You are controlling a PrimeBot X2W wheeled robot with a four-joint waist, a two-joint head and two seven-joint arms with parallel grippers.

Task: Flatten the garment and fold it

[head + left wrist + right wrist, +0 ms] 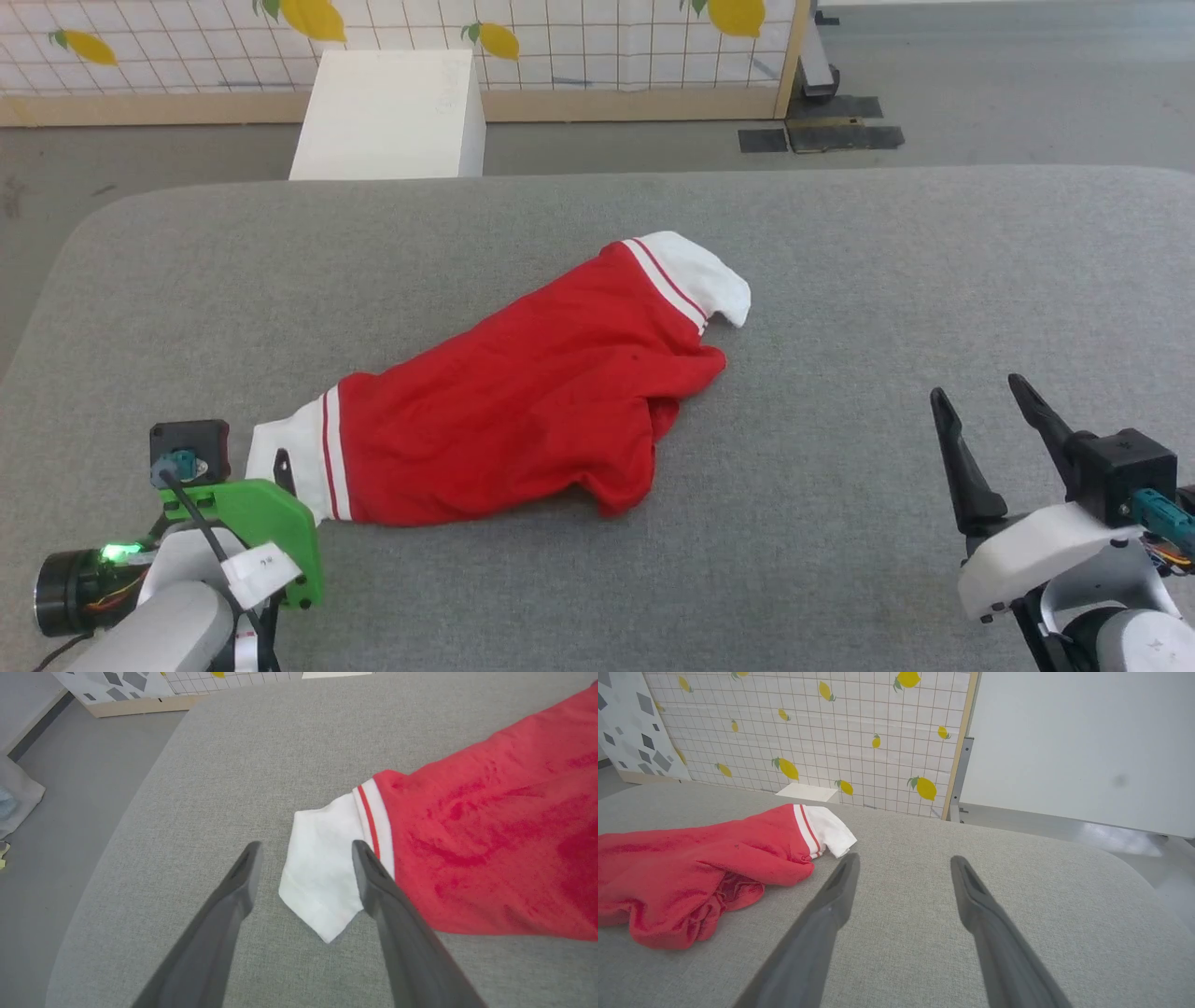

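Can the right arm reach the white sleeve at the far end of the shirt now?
Probably yes. Bare grey table lies between the right arm's open jaws and that sleeve, and nothing covers the sleeve.

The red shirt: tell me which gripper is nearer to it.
Left. The left gripper hangs open right at the red shirt, its jaws either side of the white sleeve tip. The right gripper, also open, is well off to the shirt's right over bare grey surface.
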